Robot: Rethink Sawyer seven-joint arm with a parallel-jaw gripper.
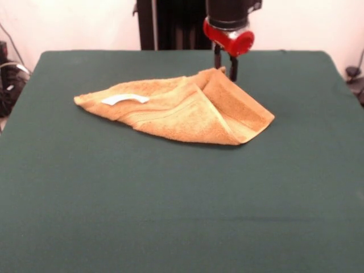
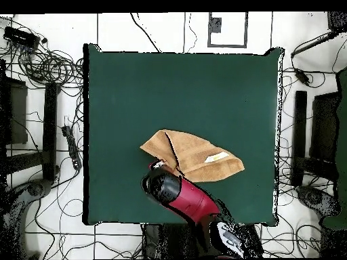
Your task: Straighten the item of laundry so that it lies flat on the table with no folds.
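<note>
The golden-orange towel lies folded over itself on the far half of the green table. Its white tag shows near its left end. One corner is pulled up into a peak at the back right. My gripper comes down from above and is open near that raised corner, just above the table. In the overhead view the towel lies near the robot's edge of the table. The arm's red and black wrist covers the gripper and the raised corner there.
Cables and black stands surround the table on the floor. The robot's pedestal stands behind the table's far edge.
</note>
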